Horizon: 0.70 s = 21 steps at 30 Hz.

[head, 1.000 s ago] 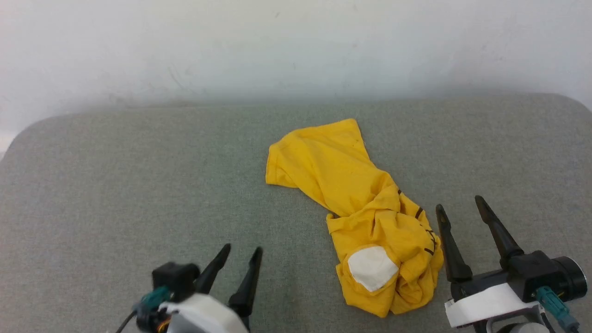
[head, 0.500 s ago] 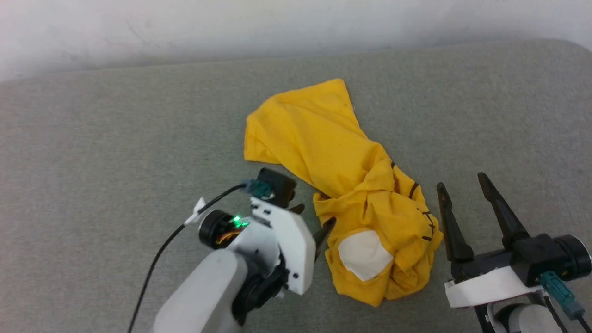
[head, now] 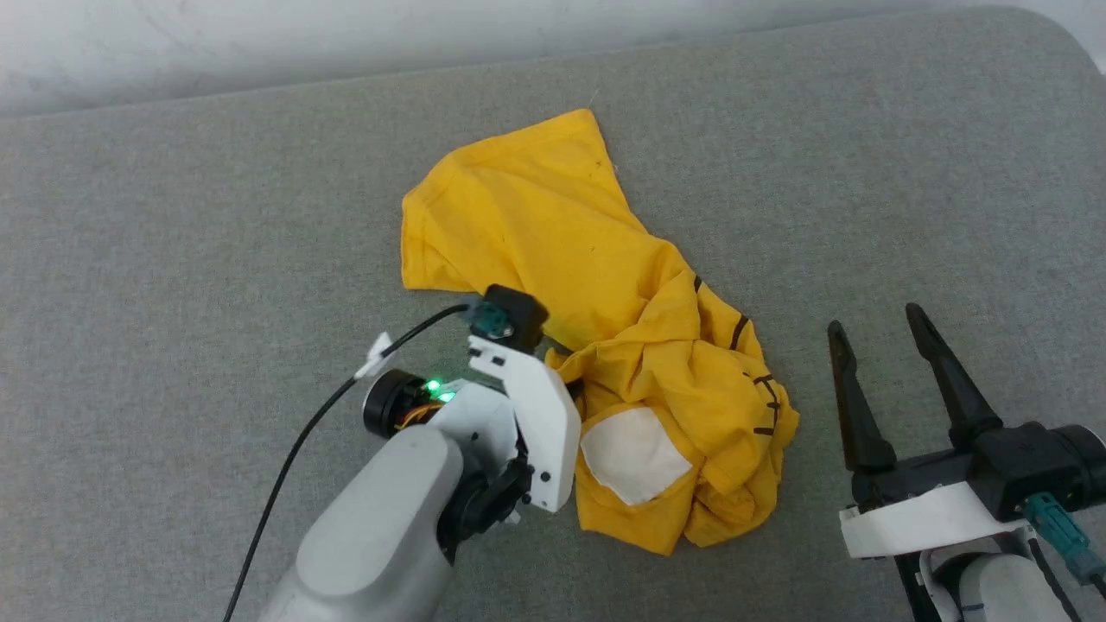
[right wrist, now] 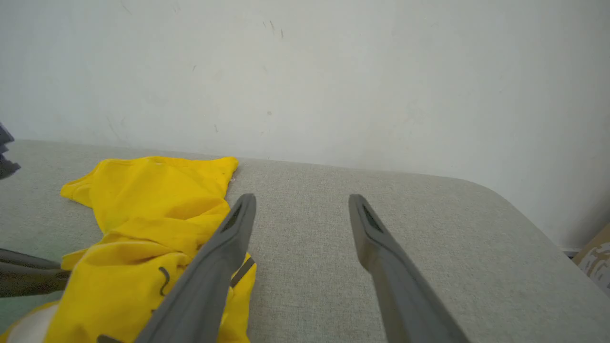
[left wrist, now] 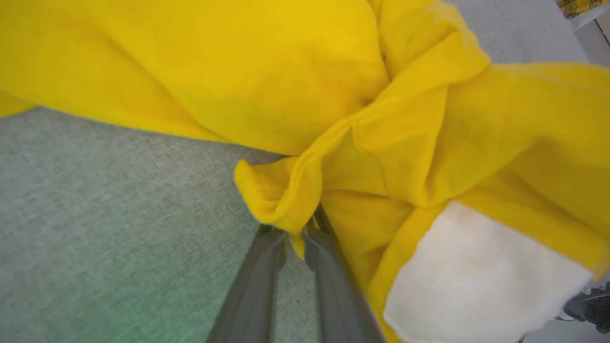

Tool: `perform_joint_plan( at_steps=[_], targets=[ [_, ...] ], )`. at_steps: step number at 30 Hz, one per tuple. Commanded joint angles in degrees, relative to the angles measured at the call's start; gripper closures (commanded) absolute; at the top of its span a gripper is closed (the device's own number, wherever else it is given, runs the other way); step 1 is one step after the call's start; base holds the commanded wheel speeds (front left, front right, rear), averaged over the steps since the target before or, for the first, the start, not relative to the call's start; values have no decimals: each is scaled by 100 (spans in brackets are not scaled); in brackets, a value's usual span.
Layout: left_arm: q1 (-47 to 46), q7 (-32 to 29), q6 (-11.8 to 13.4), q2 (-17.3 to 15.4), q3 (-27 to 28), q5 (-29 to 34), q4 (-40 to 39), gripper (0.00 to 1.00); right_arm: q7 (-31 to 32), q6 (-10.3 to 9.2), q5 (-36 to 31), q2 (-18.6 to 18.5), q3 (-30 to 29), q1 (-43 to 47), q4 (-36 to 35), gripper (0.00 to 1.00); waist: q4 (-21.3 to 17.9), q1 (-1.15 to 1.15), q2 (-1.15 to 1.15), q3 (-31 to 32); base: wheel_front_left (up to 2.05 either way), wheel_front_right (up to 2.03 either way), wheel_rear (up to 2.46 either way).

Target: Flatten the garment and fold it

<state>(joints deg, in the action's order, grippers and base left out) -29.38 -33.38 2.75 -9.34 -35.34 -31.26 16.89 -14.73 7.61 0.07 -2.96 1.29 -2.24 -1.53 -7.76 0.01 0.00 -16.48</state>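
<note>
Grey worktop [head: 173,216]; my left gripper [left wrist: 296,232] pinches garment [head: 536,225] at its left fold, right gripper [head: 873,318] spread, empty, just right of it.

The light is bright, even and diffuse, and shadows are soft. In the left wrist view, the close garment [left wrist: 295,95] looks slightly blurred.

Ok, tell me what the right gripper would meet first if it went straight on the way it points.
The way looks free: ahead of the right gripper is bare grey cushion, then the white wall. The garment lies left of that line. Whether it would graze the cushion is unclear.
</note>
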Motion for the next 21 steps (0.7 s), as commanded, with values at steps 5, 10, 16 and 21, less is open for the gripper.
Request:
perform_joint_plan(
  at_steps=[5, 10, 16, 21],
  targets=[
    [593, 922, 245, -179, 570, -200, -387, 100, -27, -12, -3, 8, -114, 81, 116, 0, 318, -1, 0, 484, 0, 0, 0],
    [1123, 1522, 675, -705, 1435, -343, -1183, 100, -27, -12, -56, 8, -149, 194, 241, 0, 591, -1, 0, 772, 0, 0, 0],
    [1977, 1823, 1253, -1227, 2407, -536, -1676, 100, 133, -12, -76, 8, -159, 289, 462, 0, 826, -1, 0, 841, 0, 0, 0],
    [2391, 2029, 1430, -1198, 2650, -634, -1536, 84, 418, -12, -51, 8, -86, 332, 668, 0, 962, -1, 0, 801, 0, 0, 0]
  ],
)
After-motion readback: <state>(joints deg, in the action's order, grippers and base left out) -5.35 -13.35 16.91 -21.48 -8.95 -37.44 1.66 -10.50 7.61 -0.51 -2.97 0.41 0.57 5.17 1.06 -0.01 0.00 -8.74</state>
